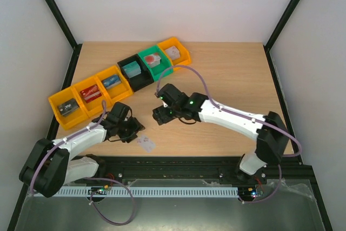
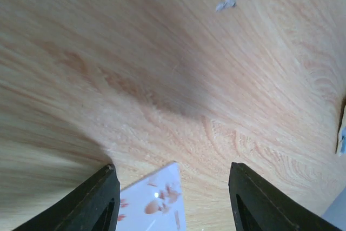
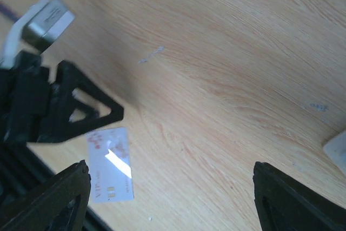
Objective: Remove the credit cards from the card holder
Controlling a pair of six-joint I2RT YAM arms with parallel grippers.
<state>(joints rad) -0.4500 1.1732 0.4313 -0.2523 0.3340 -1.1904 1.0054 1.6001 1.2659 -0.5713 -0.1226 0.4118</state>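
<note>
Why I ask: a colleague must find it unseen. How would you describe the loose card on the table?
On the light wooden table, look near the arms' edge, just ahead of the left arm's black pincer. There lies a thin whitish rectangular card with pink-red markings. Unlike the items in the coloured plastic bins farther back, it lies flat on bare wood.

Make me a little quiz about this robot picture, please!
1. True or false: the white card lies flat on the table.
2. How many bins stand in the row? A four, B six, C nine.
3. Fill in: the left gripper is ____ (open or shut).
Key: 1 true; 2 B; 3 open.
</note>
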